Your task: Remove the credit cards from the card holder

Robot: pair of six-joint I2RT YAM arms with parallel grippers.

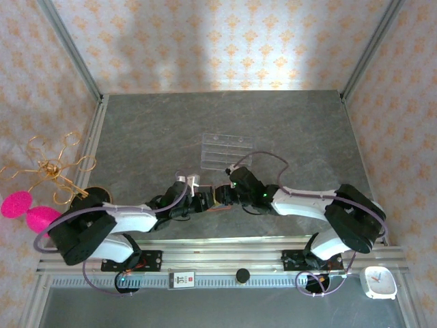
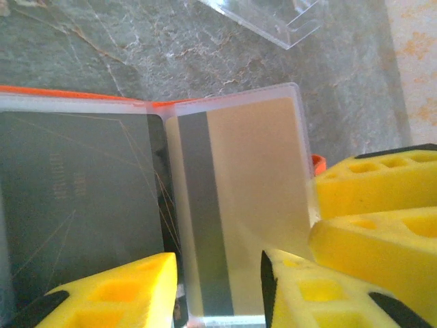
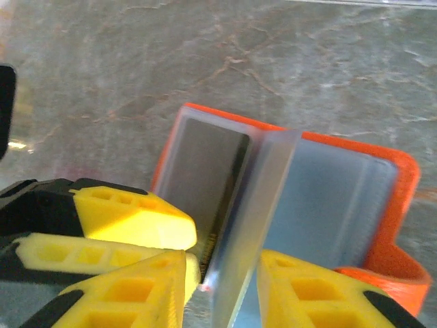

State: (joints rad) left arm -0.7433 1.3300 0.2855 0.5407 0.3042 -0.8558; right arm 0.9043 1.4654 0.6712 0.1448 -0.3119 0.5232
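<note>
Card holder (image 3: 404, 205), a small orange wallet, lies open on the grey surface (image 1: 136, 137), just on the near side of the clear rack (image 1: 227, 152), where the two arms meet. Inside it are see-through pockets. The black card (image 2: 75, 205) fills one, and the gold card (image 2: 256, 198), its dark stripe showing, fills the clear sleeve (image 3: 239, 225) beside it.

The right hand (image 3: 225, 256) is open around that clear sleeve, one yellow finger on each side, and the sleeve stands up on edge from the wallet's fold. The left hand (image 2: 218, 256) is released. Its fingers are spread, grasping nothing, with their tips at the sleeve's near edge.

Both cards look thin, stiff, very light and slick, and they seem to sit snugly in the soft plastic. The sleeve will likely flop and the wallet will likely slide or lift unless one hand pins it. The best hold is probably a pinch across the flat faces at whichever card edge shows at the pocket mouth. I cannot tell which side that mouth is on.
</note>
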